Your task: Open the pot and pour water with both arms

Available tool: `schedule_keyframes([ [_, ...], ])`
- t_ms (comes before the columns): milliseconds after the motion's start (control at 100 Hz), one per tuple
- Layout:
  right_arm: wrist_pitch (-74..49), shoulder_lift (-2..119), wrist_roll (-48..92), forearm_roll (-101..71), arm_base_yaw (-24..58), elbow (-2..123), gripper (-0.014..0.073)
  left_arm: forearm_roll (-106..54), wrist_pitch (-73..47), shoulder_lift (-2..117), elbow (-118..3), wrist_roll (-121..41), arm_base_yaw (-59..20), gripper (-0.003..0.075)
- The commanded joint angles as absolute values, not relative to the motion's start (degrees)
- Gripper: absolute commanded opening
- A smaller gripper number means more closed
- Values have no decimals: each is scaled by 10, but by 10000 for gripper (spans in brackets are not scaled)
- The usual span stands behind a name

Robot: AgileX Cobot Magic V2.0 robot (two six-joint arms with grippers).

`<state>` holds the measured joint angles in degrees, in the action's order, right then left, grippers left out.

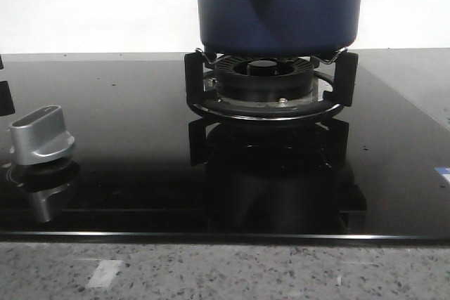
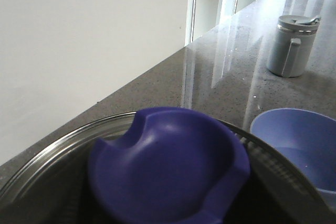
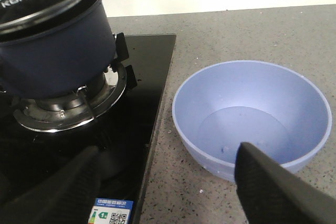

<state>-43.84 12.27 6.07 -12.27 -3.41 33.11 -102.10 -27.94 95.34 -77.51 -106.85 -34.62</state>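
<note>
On the black glass hob [image 1: 126,145], seen from the front, the dark-blue pot [image 1: 278,8] sits on the burner's pan support [image 1: 271,93], its top cut off by the frame. A silver control knob [image 1: 41,133] stands well to the left. Neither arm shows in this view.

From the left wrist, a blue lid knob [image 2: 168,174] fills the foreground, sitting on a glass lid [image 2: 58,153] with a metal rim. The left gripper's fingers show as dark blurs on either side, clasping the knob. Beyond lie a grey speckled counter [image 2: 226,72], part of a light-blue bowl [image 2: 299,140], and a grey lidded jug [image 2: 291,45] further off.

From the right wrist, the right gripper [image 3: 168,187] has its two dark fingers [image 3: 273,190] spread wide, holding nothing. One finger hangs over the hob edge, the other over the bowl's near rim. The bowl rests on the counter just beside the hob. The pot stands on the burner, with the glass lid tilted above its rim.
</note>
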Motion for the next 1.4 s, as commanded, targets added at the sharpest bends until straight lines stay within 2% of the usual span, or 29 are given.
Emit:
schedule_keyframes([
  [0,-398,135,68,-129,-33,346,486,-1073,-305,906,-796,-1062,-341,367],
  [280,-404,135,62,-132,-33,346,486,-1064,-311,858,-796,-993,-291,368],
  [600,-435,152,-46,-129,-33,380,486,-893,-336,781,-774,-875,-242,368],
  [880,-569,292,-147,-14,-33,530,486,-887,-337,698,-686,-843,-183,368],
  [980,-579,344,-174,51,-33,581,451,-887,-336,667,-658,-843,-168,368],
  [1110,-569,412,-221,98,-33,605,402,-888,-334,641,-637,-843,-165,368],
  [1390,-569,534,-239,66,-59,606,402,-913,-353,629,-620,-843,-166,368],
])
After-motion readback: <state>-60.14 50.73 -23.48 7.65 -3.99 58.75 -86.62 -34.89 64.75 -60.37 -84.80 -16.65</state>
